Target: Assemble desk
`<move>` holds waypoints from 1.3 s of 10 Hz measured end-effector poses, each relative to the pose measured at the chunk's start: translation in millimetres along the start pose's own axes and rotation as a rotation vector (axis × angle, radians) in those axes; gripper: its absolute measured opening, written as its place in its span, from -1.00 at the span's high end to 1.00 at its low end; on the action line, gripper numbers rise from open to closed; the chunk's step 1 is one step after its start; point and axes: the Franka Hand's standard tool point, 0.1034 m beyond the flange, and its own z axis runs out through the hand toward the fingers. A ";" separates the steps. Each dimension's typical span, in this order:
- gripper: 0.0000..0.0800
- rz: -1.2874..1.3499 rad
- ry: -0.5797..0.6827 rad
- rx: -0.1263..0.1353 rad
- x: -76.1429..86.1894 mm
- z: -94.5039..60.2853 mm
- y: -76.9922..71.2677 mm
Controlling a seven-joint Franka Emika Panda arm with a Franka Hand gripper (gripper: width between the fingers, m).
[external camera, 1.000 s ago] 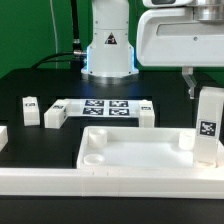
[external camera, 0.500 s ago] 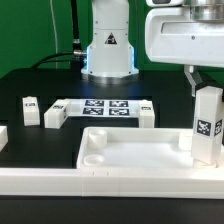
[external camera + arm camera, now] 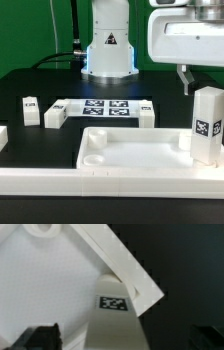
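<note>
2 fingers (image 3: 183, 78), spread apart and pointing down, flank the upright leg (image 3: 208, 125) at a tabletop (image 3: 130, 152) corner.

There is one white tabletop (image 3: 140, 158), and two round sockets (image 3: 91, 157) can be counted at its left end. There are four white legs, each with a tag: three lie loose on the far side, at the left (image 3: 28, 108), beside it (image 3: 55, 117) and nearer the middle (image 3: 147, 113), and the fourth stands at the right (image 3: 207, 125). One marker board (image 3: 100, 107) lies among them; its tags are four in number. One long rail (image 3: 40, 182) runs along the near side. One white piece (image 3: 3, 135) is cut off at the left, kind unclear. There is one gripper (image 3: 120, 339) with two fingers (image 3: 40, 336).
</note>
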 end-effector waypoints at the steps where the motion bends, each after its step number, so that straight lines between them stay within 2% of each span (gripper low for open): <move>1: -0.60 -0.120 -0.003 0.000 -4.8 1.1 -3.3; 6: -0.62 -0.463 -0.006 -0.003 -1.3 4.4 1.3; 7: -0.62 -0.617 -0.010 -0.013 11.0 11.1 14.6; 8: -0.62 -0.708 0.033 -0.034 22.7 9.8 18.9; 10: -0.62 -0.950 0.042 -0.060 34.4 10.0 26.8; 13: -0.62 -1.125 0.051 -0.069 33.9 3.2 16.3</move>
